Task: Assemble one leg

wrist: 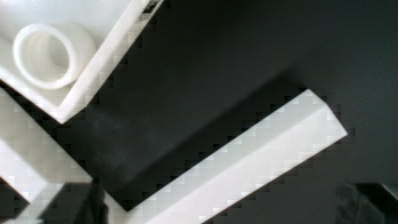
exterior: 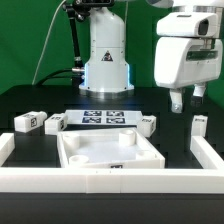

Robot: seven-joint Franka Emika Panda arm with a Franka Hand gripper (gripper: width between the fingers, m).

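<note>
**Black table, four loose legs, gripper hanging apart**

Black table [exterior: 182,145] fills the exterior view, fenced by low white walls. Nearest the camera runs the front wall [exterior: 110,182]. Just behind it lies the tray [exterior: 100,148], open side up, with round sockets in its corners.

Behind the tray comes a row. On the exterior view's left, two legs lie on their sides, the outer leg [exterior: 27,122] and the inner leg [exterior: 55,122], close together. The marker board [exterior: 103,118] lies flat in the middle. The third leg [exterior: 147,123] lies just beside the board, on the exterior view's right. The fourth leg [exterior: 198,128] lies on its side near the right wall, apart from the others.

Above, the gripper [exterior: 187,100] hangs in the air over the gap between the third leg and the fourth leg, touching neither. Its jaws stand apart with nothing between them. The wrist view shows both dark fingers [wrist: 50,205] spread wide over bare table, a tray socket [wrist: 45,55] and a white wall strip [wrist: 249,160].

Farthest back stands the robot base [exterior: 107,55].
</note>
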